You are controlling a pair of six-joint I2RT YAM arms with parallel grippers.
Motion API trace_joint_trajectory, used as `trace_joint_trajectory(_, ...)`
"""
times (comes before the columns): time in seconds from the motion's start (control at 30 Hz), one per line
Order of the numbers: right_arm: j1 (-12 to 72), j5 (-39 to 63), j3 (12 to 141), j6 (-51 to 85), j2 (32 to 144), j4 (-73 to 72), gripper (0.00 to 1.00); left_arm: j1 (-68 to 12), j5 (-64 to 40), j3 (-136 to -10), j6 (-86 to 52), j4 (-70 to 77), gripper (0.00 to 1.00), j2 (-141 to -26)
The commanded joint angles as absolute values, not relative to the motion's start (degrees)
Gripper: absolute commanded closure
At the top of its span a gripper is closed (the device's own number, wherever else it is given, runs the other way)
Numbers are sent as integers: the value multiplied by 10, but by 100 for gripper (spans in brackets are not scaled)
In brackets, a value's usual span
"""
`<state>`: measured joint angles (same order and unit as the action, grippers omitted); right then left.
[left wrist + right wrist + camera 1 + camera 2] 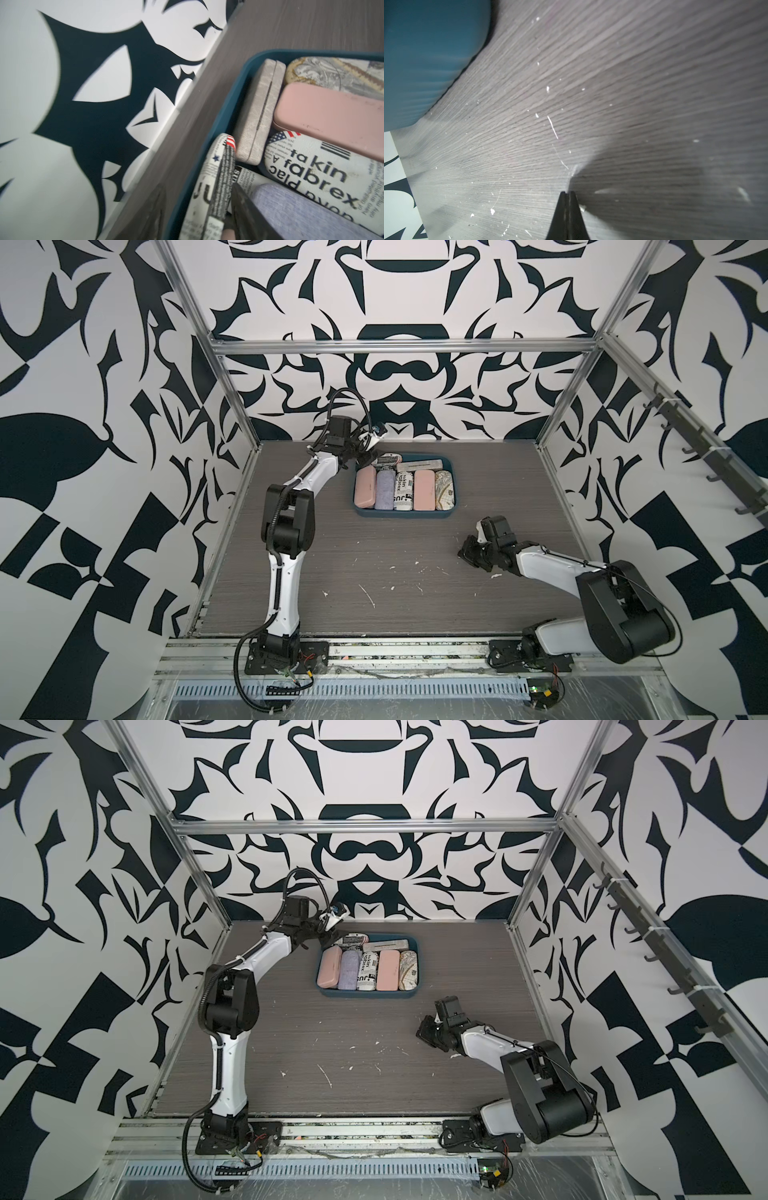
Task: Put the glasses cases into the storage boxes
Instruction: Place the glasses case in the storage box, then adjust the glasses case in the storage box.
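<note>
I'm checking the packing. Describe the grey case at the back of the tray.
The grey case looks leather-covered, mottled, with rounded corners and its closing seam facing up. It is shut and stands on its long edge along the blue tray's far wall, its side touching a pink case's end.

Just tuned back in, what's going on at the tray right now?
The left gripper is at the far left corner of the dark teal plastic tray. Its jaws are spread wider than the flag-marked newspaper-print glasses case, which stands on edge inside. The other cases lie packed in the tray, and none shows out on the grey wood table. The right gripper is shut, empty, over bare table.
</note>
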<state>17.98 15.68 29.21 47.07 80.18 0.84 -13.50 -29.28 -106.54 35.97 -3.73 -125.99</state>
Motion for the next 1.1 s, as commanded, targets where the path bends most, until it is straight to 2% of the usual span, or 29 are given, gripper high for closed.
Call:
trace_joint_trajectory(0.0, 184, 162, 304, 478, 804, -9, 100, -89, -338, -1030, 187, 87, 58, -1212)
trace_joint_trajectory(0.03, 184, 162, 304, 478, 806, -10, 100, -79, -352, -1017, 156, 105, 66, -1206)
trace_joint_trajectory(0.1, 184, 164, 305, 478, 809, -14, 100, -68, -346, -1005, 105, 105, 91, -1200)
trace_joint_trajectory(0.13, 184, 165, 305, 478, 811, -15, 100, -68, -334, -1008, 96, 85, 100, -1200)
trace_joint_trajectory(0.33, 188, 171, 312, 479, 829, -28, 100, -69, -327, -1019, 48, -30, 100, -1207)
trace_joint_trajectory(0.5, 192, 178, 316, 482, 844, -41, 100, -80, -340, -959, 6, -3, 100, -1199)
trace_joint_trajectory(1.07, 195, 186, 314, 483, 848, -54, 100, -85, -329, -892, -33, -10, 100, -1197)
